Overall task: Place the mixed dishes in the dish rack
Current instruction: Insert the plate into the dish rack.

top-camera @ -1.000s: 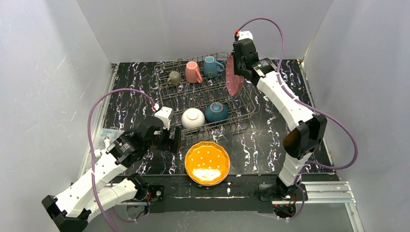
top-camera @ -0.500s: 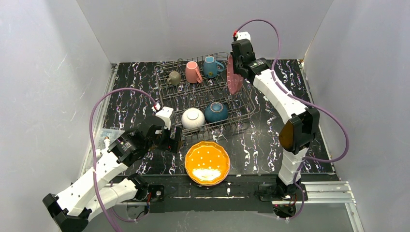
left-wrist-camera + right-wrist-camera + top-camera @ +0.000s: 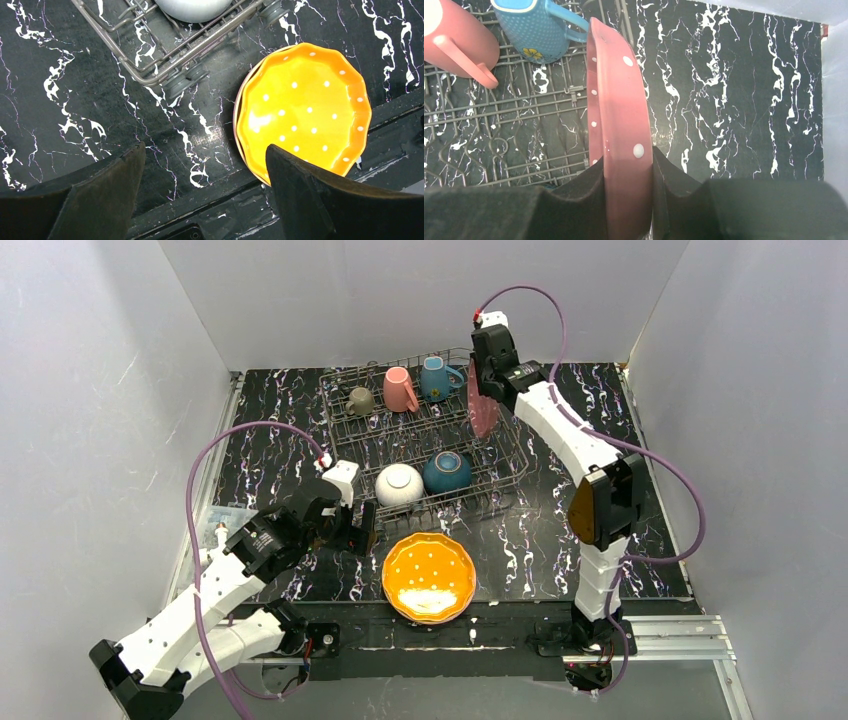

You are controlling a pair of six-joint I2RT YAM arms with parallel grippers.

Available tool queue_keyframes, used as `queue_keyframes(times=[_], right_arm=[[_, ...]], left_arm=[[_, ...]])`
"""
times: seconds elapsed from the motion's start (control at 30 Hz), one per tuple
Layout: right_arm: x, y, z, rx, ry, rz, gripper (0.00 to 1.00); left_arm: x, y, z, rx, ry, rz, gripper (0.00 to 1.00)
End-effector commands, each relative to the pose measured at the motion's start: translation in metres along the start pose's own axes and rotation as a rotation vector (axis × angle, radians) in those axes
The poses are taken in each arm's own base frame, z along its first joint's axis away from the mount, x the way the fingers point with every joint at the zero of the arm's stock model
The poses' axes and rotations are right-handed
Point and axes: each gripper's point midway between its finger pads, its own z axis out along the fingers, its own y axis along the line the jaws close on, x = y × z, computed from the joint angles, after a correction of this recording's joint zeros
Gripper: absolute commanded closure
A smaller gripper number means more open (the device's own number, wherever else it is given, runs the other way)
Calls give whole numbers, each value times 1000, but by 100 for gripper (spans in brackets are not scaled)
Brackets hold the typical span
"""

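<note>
The tabletop [image 3: 270, 450] is black marble-patterned sheet with white veining, running to a plain black lip [image 3: 500, 625] at its near edge; three pale grey-white panels enclose it, a back wall [image 3: 400, 300], a left wall [image 3: 100, 390] and a right wall [image 3: 750, 390]; a silver metal rail [image 3: 670, 633] lies beyond the near right corner; a pale strip [image 3: 203, 495] borders the tabletop's left side.
</note>
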Motion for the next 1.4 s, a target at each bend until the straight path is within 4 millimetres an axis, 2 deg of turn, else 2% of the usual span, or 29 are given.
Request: queue_keyframes(times=[0.0,0.4,0.83,1.0,1.37], right_arm=[[-84,-3,-17,-8,-254,82,99],[-69,9,12,-12,-226,46,99],[-37,20,37,-23,-166,12,99],[-28,24,41,-35,-146,6,99],[-21,37,36,3,-135,-5,99]], left_arm=[[0,7,0,-32,3,10,12],[0,11,1,-47,6,5,12],[-1,12,3,-43,13,-9,12],[-2,13,3,-40,14,-20,12],[-2,14,5,-31,20,-41,12]])
